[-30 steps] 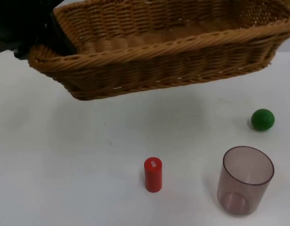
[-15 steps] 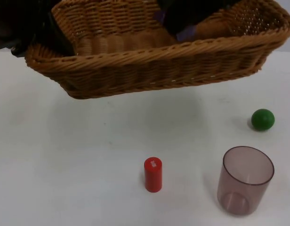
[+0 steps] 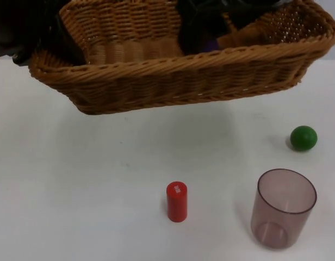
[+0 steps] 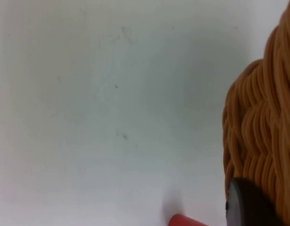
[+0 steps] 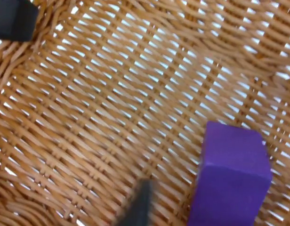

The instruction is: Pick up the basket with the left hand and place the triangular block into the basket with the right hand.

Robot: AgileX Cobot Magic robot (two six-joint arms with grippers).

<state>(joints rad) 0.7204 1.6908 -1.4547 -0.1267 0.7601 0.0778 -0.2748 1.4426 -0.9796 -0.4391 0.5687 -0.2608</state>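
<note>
A brown wicker basket (image 3: 184, 76) hangs above the table at the back, tilted slightly. My left gripper (image 3: 68, 50) is shut on the rim of its left end. In the left wrist view the basket's woven wall (image 4: 262, 127) stands against a black fingertip (image 4: 248, 207). My right gripper (image 3: 203, 32) reaches down inside the basket, open. The purple triangular block (image 3: 212, 44) lies on the basket's woven floor (image 5: 112, 108). In the right wrist view the block (image 5: 232, 174) rests beside the black fingertip (image 5: 135, 209) and is not gripped.
On the white table stand a red cylinder (image 3: 177, 201) near the front middle, a clear brownish cup (image 3: 284, 206) at the front right and a green ball (image 3: 303, 137) at the right. The red cylinder (image 4: 185, 220) also peeks into the left wrist view.
The right arm came in over the basket with the purple block, went down inside it and opened. The block now lies on the basket floor. The basket has hardly moved.
</note>
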